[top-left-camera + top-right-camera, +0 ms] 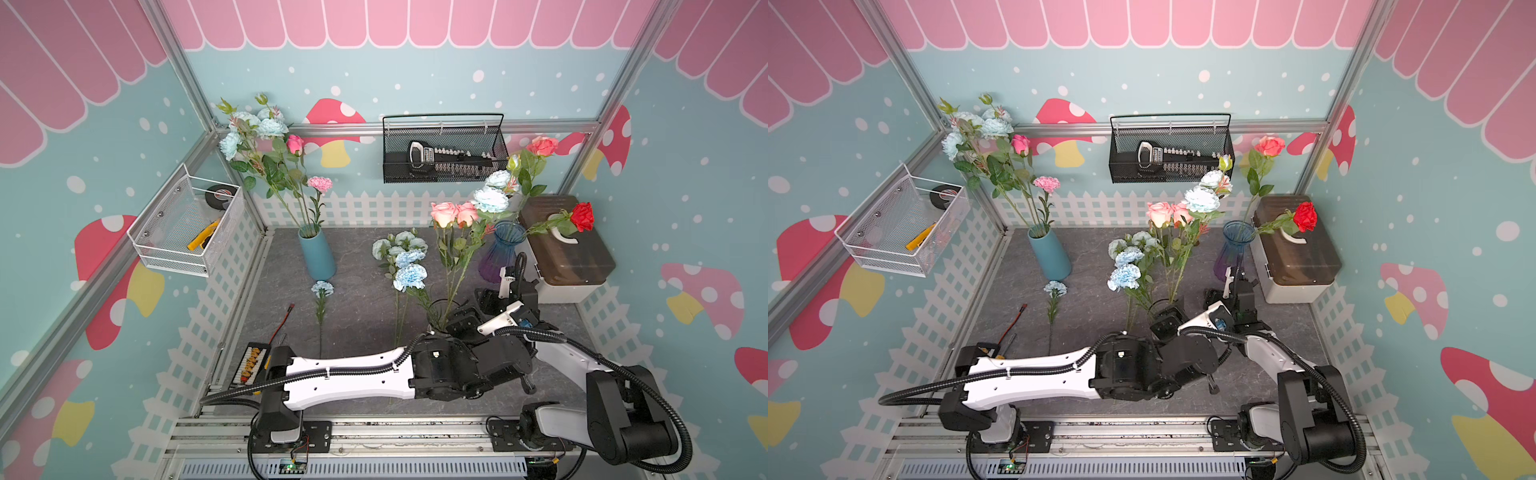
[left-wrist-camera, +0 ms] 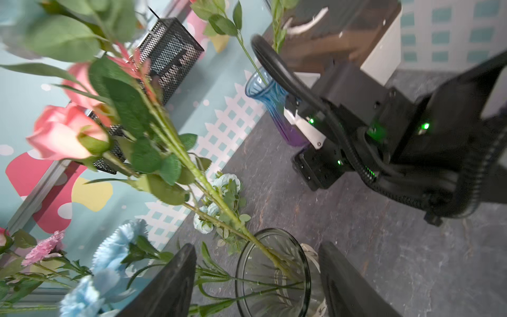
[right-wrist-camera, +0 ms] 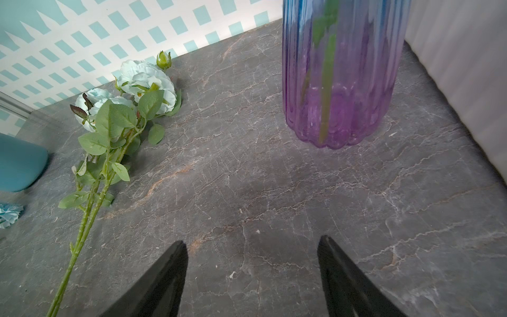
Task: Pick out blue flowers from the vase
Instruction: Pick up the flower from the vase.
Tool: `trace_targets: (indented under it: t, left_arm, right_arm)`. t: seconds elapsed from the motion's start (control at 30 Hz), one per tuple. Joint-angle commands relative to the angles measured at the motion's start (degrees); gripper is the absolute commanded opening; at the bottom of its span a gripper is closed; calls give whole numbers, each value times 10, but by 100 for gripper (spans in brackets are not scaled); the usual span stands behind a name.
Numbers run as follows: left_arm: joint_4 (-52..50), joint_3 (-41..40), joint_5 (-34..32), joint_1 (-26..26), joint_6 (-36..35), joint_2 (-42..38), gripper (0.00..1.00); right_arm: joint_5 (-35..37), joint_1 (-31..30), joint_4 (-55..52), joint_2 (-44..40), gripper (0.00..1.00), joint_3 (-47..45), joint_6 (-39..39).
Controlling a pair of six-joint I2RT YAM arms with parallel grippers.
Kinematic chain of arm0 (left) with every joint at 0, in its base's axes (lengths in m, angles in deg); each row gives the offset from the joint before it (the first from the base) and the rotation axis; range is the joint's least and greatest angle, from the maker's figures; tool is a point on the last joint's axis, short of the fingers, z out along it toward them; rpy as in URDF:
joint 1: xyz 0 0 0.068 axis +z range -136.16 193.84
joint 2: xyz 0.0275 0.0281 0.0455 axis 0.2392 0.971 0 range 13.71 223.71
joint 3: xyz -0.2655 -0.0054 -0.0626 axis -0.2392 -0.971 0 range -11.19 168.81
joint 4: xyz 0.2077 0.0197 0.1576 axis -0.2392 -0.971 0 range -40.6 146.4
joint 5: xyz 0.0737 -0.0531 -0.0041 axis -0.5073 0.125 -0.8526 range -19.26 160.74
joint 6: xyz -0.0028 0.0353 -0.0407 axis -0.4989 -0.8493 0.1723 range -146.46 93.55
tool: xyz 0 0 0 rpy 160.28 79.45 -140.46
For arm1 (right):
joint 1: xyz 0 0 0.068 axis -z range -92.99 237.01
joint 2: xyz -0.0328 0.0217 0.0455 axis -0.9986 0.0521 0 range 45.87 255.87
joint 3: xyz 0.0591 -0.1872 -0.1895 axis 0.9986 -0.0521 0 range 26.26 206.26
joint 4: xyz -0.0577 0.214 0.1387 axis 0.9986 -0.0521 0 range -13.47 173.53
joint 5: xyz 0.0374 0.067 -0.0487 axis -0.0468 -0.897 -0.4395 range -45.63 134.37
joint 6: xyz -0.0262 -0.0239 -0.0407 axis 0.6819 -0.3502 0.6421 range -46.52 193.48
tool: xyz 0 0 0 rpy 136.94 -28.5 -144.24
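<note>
Left wrist view: my left gripper spread at the glass vase, right gripper spread too; blue flowers seem light, floppy, so pinch stems low.

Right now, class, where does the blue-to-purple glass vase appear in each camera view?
Top view: blue-to-purple vase at the table's back right, beside the brown-lidded box.
Top view: vase likewise back right, beside the box.
Left wrist: vase behind the right arm.
Right wrist: vase standing just ahead of the open right gripper.
Shared landmark: the white picket-fence print along the table's back edge.
</note>
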Motion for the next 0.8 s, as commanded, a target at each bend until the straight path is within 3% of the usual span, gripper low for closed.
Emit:
trace_targets:
  t: [0.0, 0.13, 0.23, 0.33, 0.5, 0.6, 0.77]
  left_arm:
    - [85, -23, 30, 11, -9, -77, 70]
    - [225, -169, 64, 34, 30, -214, 69]
    - [345, -346, 151, 80, 94, -350, 65]
    - [397, -477, 213, 135, 145, -455, 61]
    - [356, -564, 189, 199, 171, -572, 59]
    - [373, -617, 202, 255, 189, -617, 61]
    - [370, -653, 288, 374, 241, -597, 65]
  right_arm:
    - [-3, 3, 10, -14, 72, -9, -1]
    - [-7, 3, 20, -59, 68, -32, 5]
    - [-10, 2, 15, -126, 66, -59, 8]
    - [-32, 2, -42, -205, 63, -59, 10]
    - [-68, -1, -230, -339, 56, -14, 30]
    - [-104, -1, -324, -377, 56, 34, 52]
    - [-216, -2, -439, -373, 53, 134, 83]
